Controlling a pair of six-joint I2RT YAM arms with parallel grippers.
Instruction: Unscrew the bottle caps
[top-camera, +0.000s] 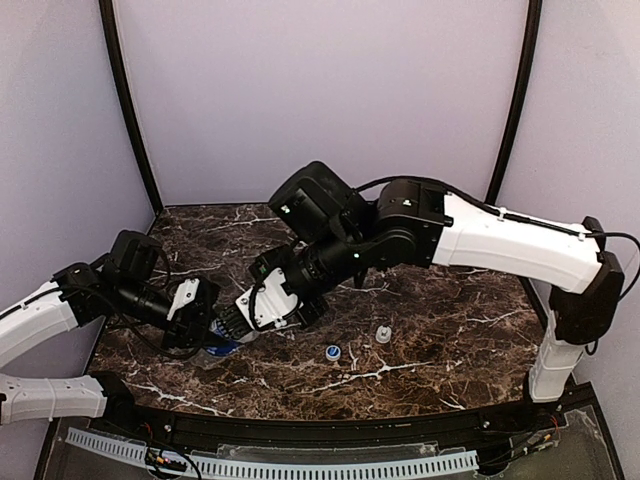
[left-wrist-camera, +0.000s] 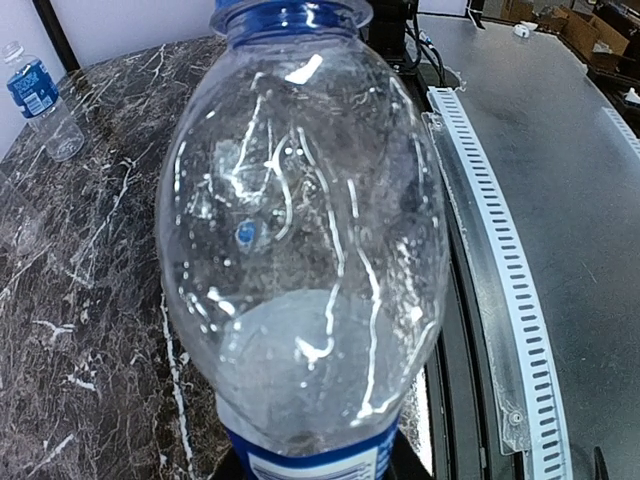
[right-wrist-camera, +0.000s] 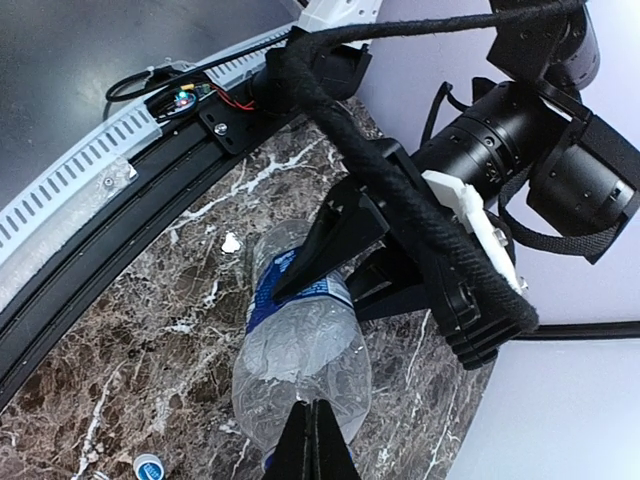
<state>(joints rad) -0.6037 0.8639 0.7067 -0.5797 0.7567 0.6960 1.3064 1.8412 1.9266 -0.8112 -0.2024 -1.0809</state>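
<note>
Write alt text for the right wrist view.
A clear bottle with a blue label is clamped near its label by the left pincer over a dark marble table. The right pincer, shut, points at the bottle's other end; a small blue-and-white cap lies on the table.

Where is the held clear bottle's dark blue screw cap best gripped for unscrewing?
Pinch the dark blue screw cap across its round side wall, probably end-on along the axis of the clear plastic bottle; the left gripper clamps the labelled body, leaving it free.
</note>
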